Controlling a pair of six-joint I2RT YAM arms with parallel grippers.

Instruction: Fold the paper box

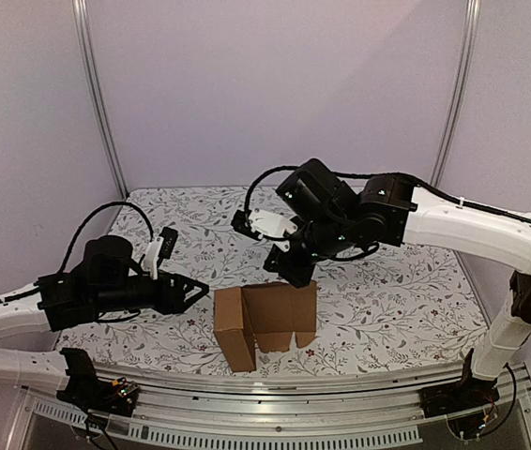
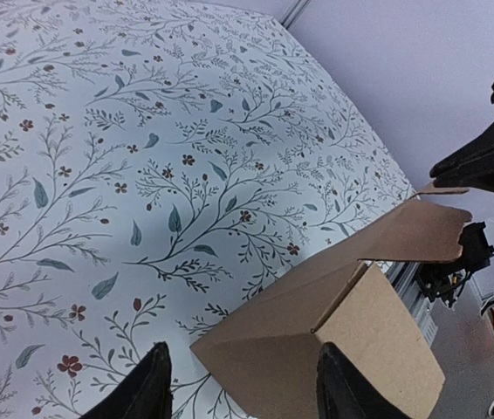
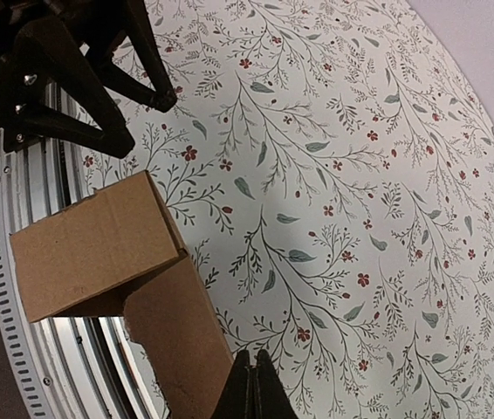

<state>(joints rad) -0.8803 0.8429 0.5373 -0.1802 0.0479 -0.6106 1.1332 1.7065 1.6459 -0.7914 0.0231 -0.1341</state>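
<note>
The paper box [image 1: 265, 323] is a brown cardboard sheet standing partly folded near the table's front edge, with one end panel bent round at its left. My left gripper [image 1: 195, 289] is open just left of the box. In the left wrist view its fingertips [image 2: 161, 353] straddle the box's near corner [image 2: 317, 349] without touching it. My right gripper [image 1: 294, 274] is shut and empty, its tip at the top edge of the box's back panel. In the right wrist view its closed tips [image 3: 253, 375] sit beside that panel [image 3: 177, 340].
The table is covered with a floral cloth [image 1: 387, 300]. An aluminium rail [image 1: 341, 384] runs along the front edge just in front of the box. Purple walls with metal posts [image 1: 97, 94] enclose the back and sides. The left gripper shows in the right wrist view [image 3: 133, 78].
</note>
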